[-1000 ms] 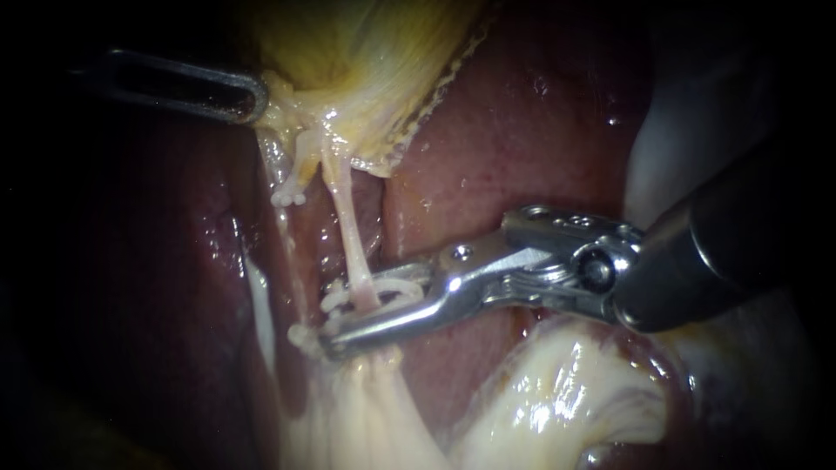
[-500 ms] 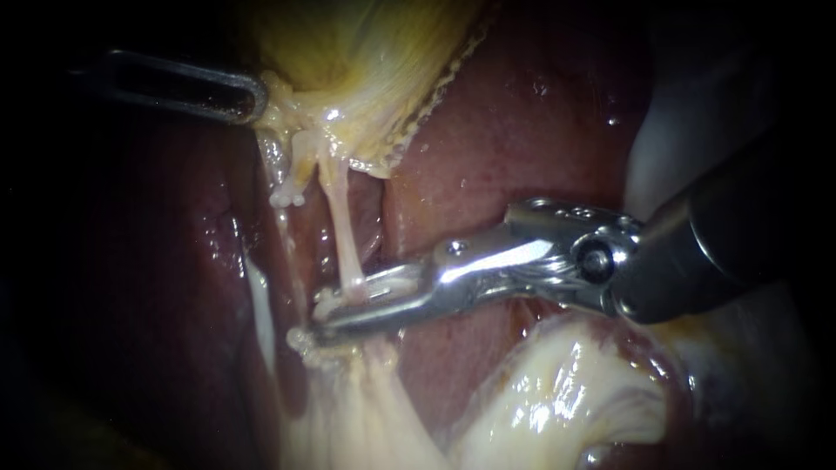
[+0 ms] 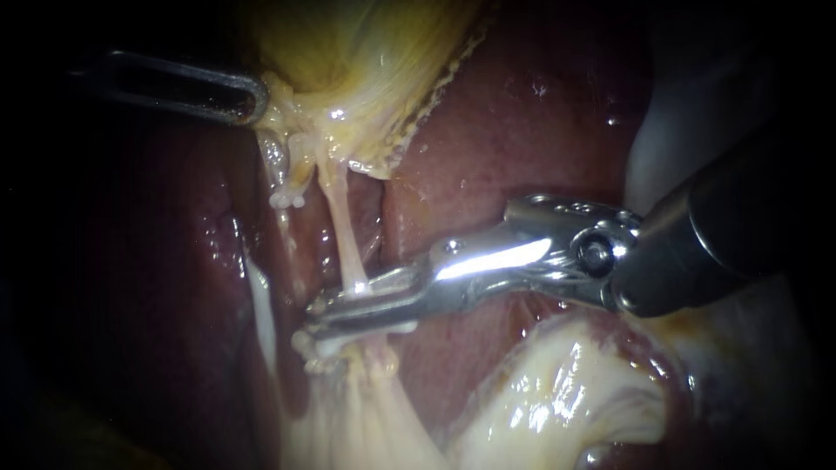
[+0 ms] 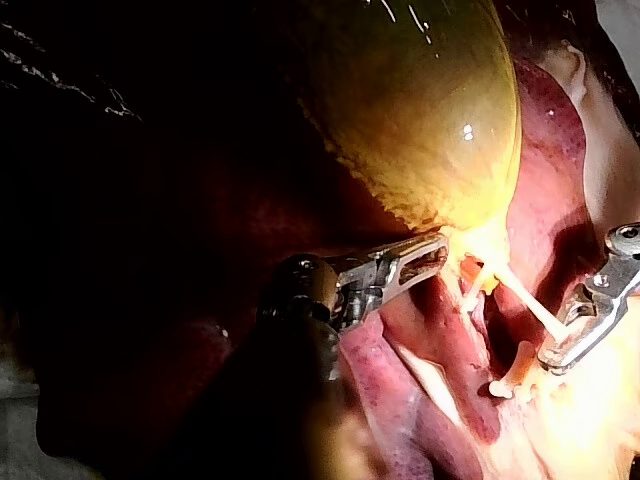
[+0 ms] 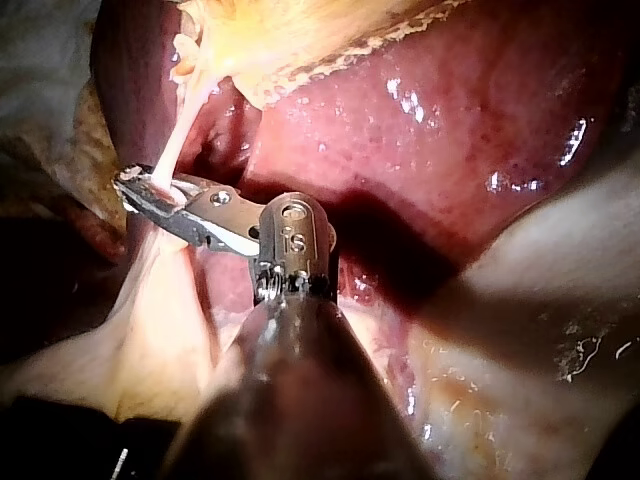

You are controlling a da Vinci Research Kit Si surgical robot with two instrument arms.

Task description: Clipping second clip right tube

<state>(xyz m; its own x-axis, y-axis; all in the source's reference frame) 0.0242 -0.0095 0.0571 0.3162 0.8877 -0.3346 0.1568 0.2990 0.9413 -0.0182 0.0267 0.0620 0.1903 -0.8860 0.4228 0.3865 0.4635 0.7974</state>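
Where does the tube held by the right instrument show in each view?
Endoscope: tube runs down left of centre, from the gallbladder into the shut jaws of the right instrument.
Left wrist: tube stretches from the gallbladder to the right instrument.
Right wrist: tube enters the right instrument near its tips.
Shared landmark: the gallbladder's yellow edge, where the tube starts.

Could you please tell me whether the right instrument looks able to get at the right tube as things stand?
Yes, it seems: the right instrument has its pincer shut on the right tube, with nothing in the way.
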